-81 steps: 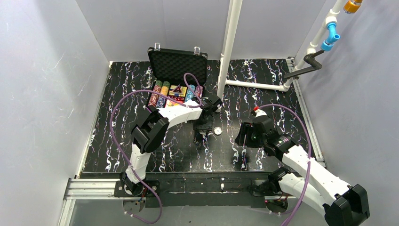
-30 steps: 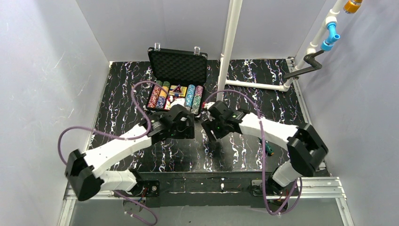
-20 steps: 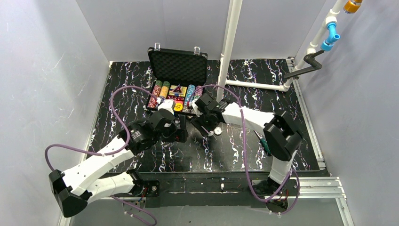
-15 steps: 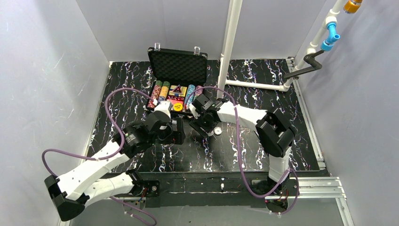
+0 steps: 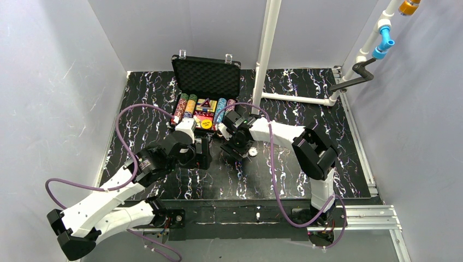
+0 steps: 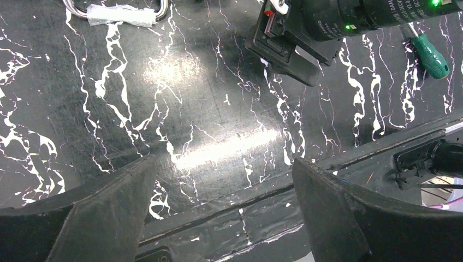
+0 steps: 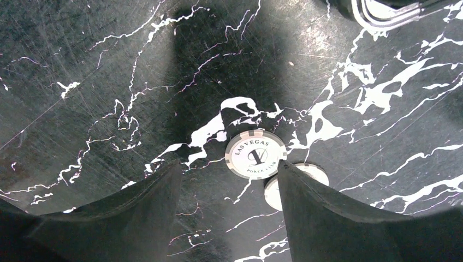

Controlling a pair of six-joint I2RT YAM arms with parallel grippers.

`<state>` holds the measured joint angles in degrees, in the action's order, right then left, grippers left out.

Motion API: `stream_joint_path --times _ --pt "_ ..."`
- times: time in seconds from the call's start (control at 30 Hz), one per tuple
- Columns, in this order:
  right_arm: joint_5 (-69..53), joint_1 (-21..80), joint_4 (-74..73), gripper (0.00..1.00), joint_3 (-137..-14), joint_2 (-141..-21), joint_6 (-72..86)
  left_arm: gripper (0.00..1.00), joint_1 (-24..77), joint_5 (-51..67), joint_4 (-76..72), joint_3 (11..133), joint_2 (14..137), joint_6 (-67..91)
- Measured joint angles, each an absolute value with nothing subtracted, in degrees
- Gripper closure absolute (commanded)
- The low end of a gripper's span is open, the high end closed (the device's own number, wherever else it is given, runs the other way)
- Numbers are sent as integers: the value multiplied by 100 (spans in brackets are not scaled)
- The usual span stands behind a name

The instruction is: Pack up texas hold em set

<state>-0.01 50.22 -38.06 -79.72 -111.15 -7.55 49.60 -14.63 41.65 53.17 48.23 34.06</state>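
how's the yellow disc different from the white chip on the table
The yellow disc lies in the open case; the white chip lies on the table outside it, between the open fingers of the right gripper. The disc is yellow; the chip is white with grey edge marks and reads Las Vegas. Both are round and flat.

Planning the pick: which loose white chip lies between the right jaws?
The chip printed LAS VEGAS; the other chip peeks from behind a finger.
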Motion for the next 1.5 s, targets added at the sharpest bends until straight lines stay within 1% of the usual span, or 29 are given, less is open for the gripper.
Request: stream_joint_path --times 0.33,0.53,0.73,0.93,1.17,1.37,1.5 --pt "-21 4849 -3747 27 -7972 -11118 -775 6 4960 -1459 4158 5317 4941 3382" --pt "-108 4681 -3712 29 -7970 -11153 -775 6 4960 -1459 4150 5317 4952 3385" --pt "-261 4716 -3614 30 -7931 -11229 -790 5 4960 -1455 4071 5317 5061 3385" --pt "-152 4737 -3551 40 -7898 -11229 -742 5 4960 -1452 4071 5317 5083 3387" --pt "128 4818 -3350 43 -7752 -11168 -613 5 4960 -1455 4077 5319 5078 3391" --pt "268 4967 -3218 53 -7636 -11093 -451 5 4960 -1455 4077 5330 5078 3409" --pt "287 5133 -3109 63 -7618 -11085 -384 5 4960 -1455 4077 5334 5078 3417"
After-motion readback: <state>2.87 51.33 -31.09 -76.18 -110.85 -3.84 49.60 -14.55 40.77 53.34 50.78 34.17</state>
